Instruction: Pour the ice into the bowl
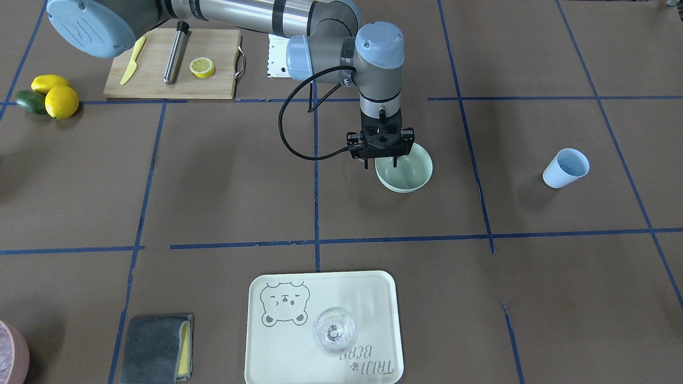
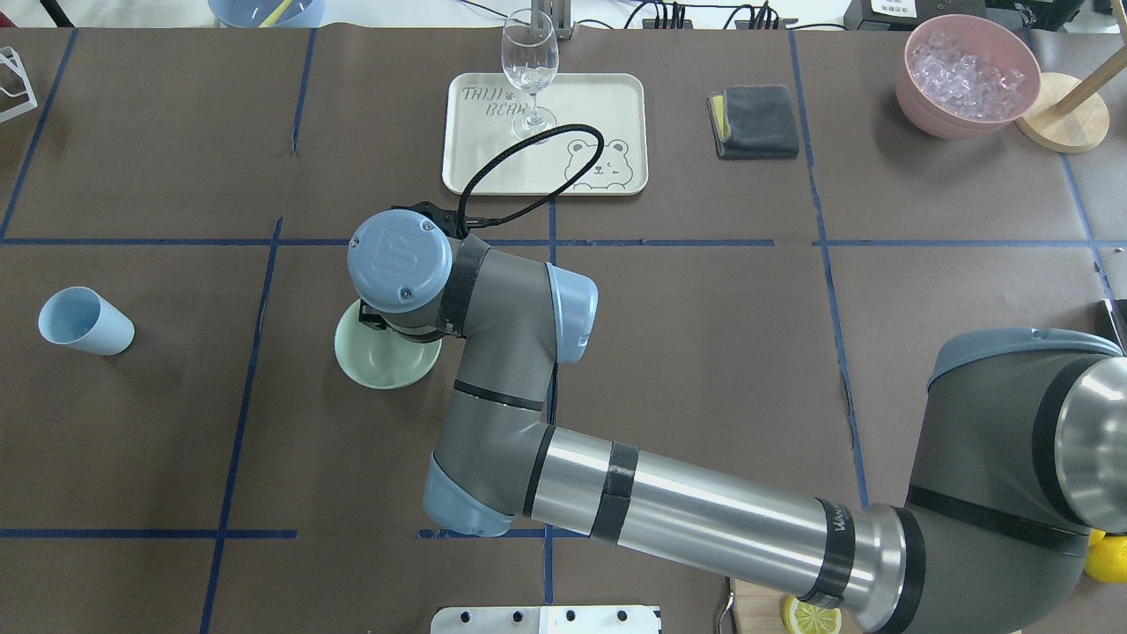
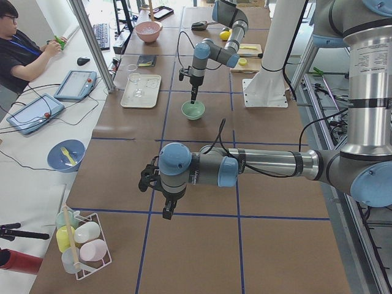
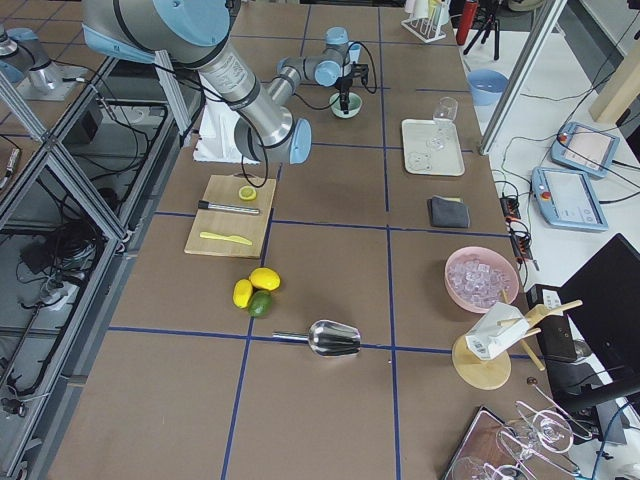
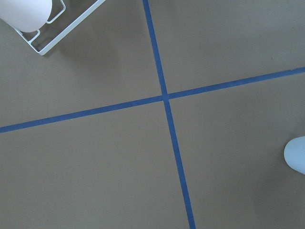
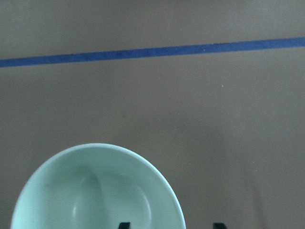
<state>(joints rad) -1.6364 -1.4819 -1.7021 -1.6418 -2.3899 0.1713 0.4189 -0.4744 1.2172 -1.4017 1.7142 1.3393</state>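
The pale mint-green bowl (image 1: 411, 176) stands upright near the table's middle and looks empty; it also shows in the overhead view (image 2: 387, 365) and the right wrist view (image 6: 95, 191). My right gripper (image 1: 380, 162) points straight down over the bowl's rim. It is open and empty, and its two fingertips (image 6: 124, 224) show apart in the wrist view. My left gripper (image 3: 165, 211) hangs well above bare table, seen only from the left side view, so I cannot tell its state. No loose clear ice cubes show. A pale blue cup (image 1: 565, 168) stands upright, apart from the bowl.
A cream tray (image 1: 283, 352) holds a clear wine glass (image 1: 334, 330). A pink container (image 2: 967, 75) of ice stands at the far right corner. A cutting board (image 1: 213, 80), lemons (image 1: 61, 101), a grey cloth (image 1: 152, 349) and a metal scoop (image 4: 335, 338) lie around.
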